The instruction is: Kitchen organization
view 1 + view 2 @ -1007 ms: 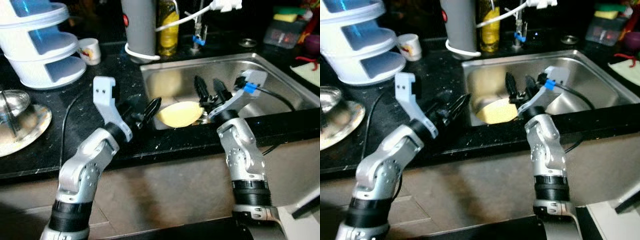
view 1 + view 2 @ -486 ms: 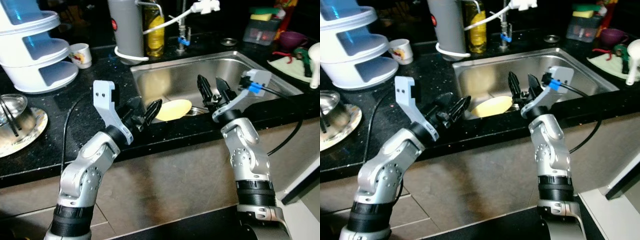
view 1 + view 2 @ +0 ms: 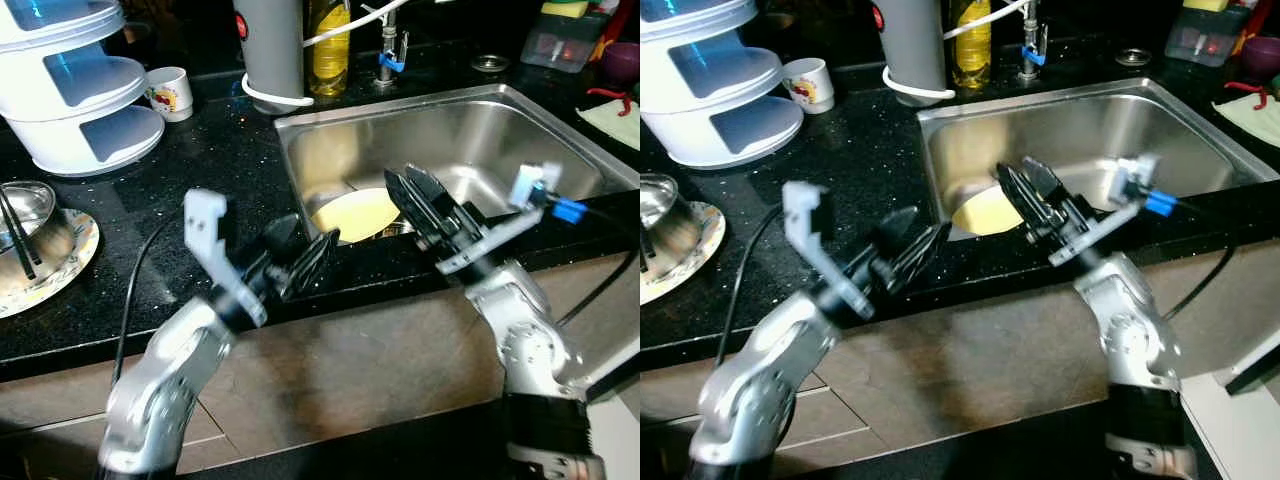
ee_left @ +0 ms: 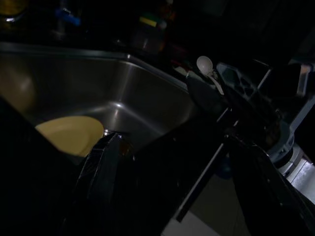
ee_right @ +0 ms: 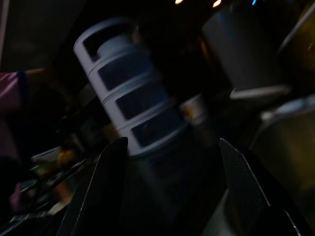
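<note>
Brushed stainless-steel sink basin [image 3: 520, 130] gleams softly, a smooth pale-yellow plate [image 3: 362, 212] lying glossy inside. Black speckled stone countertop [image 3: 200, 180] shines polished. White-and-blue tiered plastic container [image 3: 80, 90] looks smooth, semi-gloss. Shiny round metal bowl [image 3: 25, 205] reflects light. The small white ceramic cup [image 3: 168, 92] is glazed.

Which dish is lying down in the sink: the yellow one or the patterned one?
The yellow plate. It lies at the bottom of the steel sink, while the patterned plate sits on the black counter far to the left.

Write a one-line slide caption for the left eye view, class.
Both grippers, left and right, hover with fingers open at the front edge of the steel sink, where a yellow plate lies.
</note>
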Robot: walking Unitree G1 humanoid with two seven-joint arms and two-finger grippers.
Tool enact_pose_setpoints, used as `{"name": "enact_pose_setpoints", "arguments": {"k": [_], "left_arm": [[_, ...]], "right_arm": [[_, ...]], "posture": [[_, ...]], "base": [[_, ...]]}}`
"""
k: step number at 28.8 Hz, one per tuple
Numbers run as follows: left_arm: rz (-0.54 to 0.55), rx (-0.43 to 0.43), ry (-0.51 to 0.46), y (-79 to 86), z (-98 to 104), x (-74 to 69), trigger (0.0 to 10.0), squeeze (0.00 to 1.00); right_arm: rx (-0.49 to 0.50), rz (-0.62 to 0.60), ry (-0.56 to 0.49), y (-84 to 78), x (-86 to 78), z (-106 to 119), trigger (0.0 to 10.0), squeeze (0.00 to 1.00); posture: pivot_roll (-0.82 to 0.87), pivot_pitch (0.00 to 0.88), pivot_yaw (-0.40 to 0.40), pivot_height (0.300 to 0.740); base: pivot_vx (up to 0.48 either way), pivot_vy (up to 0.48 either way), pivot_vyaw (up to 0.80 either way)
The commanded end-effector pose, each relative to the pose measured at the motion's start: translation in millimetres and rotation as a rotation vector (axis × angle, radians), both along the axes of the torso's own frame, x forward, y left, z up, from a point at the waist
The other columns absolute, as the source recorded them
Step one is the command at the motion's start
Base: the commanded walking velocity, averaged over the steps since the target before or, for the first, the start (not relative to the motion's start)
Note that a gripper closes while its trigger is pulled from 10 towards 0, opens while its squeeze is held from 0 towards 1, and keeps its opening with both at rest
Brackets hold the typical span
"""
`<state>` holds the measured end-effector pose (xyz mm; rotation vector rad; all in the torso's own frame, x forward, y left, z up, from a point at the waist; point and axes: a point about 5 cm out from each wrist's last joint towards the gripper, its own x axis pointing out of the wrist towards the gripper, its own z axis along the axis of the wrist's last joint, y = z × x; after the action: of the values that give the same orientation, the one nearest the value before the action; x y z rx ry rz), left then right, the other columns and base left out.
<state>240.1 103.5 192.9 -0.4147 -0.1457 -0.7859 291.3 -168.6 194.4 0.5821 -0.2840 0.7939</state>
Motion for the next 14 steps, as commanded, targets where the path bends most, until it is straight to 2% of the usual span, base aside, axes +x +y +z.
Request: {"name": "enact_pose_setpoints", "arguments": {"k": [1, 5, 7, 14], "left_arm": [[0.002, 0.018, 0.010, -1.7, -3.8, -11.0, 10.0, 0.00], [0.004, 0.031, 0.025, -5.7, -9.0, -19.6, 10.0, 0.00], [-0.003, 0.038, 0.022, -8.9, -10.0, -23.1, 10.0, 0.00], [0.016, 0.054, 0.025, -9.2, -11.8, -23.3, 10.0, 0.00]], "right_arm": [[-0.015, 0.104, 0.005, 9.1, -13.6, -5.5, 10.0, 0.00], [-0.010, 0.162, 0.047, 14.1, -21.5, -13.9, 10.0, 0.00], [-0.012, 0.260, 0.068, 22.8, -31.6, -21.5, 10.0, 0.00], [0.037, 0.317, 0.083, 32.3, -37.5, -21.3, 10.0, 0.00]], "posture": [[0.04, 0.000, 0.012, 0.740], [0.04, 0.000, 0.009, 0.740], [0.04, 0.000, 0.005, 0.740], [0.04, 0.000, 0.000, 0.740]], "base": [[0.000, 0.000, 0.00], [0.000, 0.000, 0.00], [0.000, 0.000, 0.00], [0.000, 0.000, 0.00]]}}
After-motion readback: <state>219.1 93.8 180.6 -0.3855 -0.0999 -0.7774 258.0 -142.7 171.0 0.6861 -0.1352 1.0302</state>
